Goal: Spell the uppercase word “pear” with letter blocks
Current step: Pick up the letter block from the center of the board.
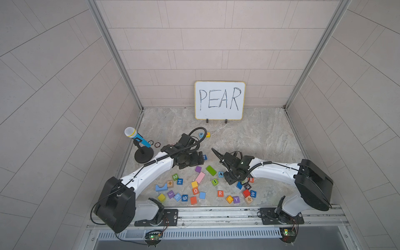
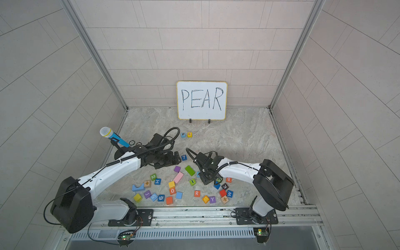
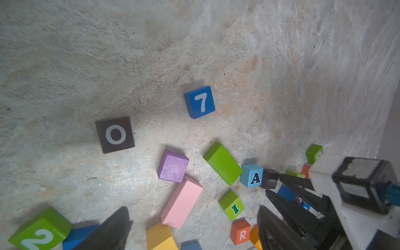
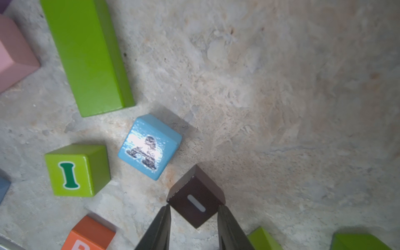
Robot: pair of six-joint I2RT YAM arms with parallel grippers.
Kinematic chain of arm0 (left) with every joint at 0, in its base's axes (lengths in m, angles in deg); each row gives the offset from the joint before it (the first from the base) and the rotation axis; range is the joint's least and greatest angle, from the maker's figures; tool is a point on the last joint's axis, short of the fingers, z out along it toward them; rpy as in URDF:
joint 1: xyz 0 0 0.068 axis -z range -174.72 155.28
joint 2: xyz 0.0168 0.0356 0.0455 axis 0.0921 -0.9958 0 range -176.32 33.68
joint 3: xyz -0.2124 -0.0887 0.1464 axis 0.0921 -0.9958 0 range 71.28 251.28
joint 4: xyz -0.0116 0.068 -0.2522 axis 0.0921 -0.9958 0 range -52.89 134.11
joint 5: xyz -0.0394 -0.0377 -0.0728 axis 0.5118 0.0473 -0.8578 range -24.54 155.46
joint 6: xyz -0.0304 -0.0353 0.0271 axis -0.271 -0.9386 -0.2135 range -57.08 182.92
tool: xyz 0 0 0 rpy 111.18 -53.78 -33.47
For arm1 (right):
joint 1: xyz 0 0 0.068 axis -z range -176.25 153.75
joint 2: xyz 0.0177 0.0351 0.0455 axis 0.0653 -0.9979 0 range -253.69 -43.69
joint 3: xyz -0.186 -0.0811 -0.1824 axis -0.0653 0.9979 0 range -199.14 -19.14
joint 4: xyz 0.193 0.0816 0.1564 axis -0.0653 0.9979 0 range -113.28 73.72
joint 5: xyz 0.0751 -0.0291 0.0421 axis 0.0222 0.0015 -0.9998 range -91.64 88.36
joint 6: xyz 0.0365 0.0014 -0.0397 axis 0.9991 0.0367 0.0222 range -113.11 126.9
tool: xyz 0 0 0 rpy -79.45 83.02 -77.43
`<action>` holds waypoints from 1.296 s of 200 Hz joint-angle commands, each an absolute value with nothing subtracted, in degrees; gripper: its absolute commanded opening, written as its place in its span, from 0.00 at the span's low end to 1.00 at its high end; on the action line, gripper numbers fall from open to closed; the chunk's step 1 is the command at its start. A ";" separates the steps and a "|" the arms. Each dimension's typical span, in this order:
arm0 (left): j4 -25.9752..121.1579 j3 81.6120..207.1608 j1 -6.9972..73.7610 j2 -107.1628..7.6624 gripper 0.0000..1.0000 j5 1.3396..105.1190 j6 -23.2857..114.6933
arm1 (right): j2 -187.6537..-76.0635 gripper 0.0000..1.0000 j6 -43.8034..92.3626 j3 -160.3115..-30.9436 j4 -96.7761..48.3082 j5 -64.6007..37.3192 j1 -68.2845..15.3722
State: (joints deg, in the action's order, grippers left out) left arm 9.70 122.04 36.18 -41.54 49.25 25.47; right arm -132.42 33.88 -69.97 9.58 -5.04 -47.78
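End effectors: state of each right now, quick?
Left end effector: open, holding nothing.
Right end effector: open above the dark brown block.

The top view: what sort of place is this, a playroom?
Probably a robot test booth: a left arm and right arm bolted to a metal rail, tiled panels walling in a tabletop, and a whiteboard reading PEAR.

Marbled tabletop (image 1: 259, 140) carries letter blocks (image 1: 220, 174), whiteboard (image 1: 219, 100), microphone (image 1: 135, 135).

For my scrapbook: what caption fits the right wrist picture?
Right gripper hovers over a dark-brown wooden cube beside the light-blue A cube.
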 commanded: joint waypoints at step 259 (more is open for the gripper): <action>8.27 121.51 35.12 -39.10 0.96 51.31 25.99 | -139.58 0.42 52.24 -76.53 4.03 -1.99 -49.78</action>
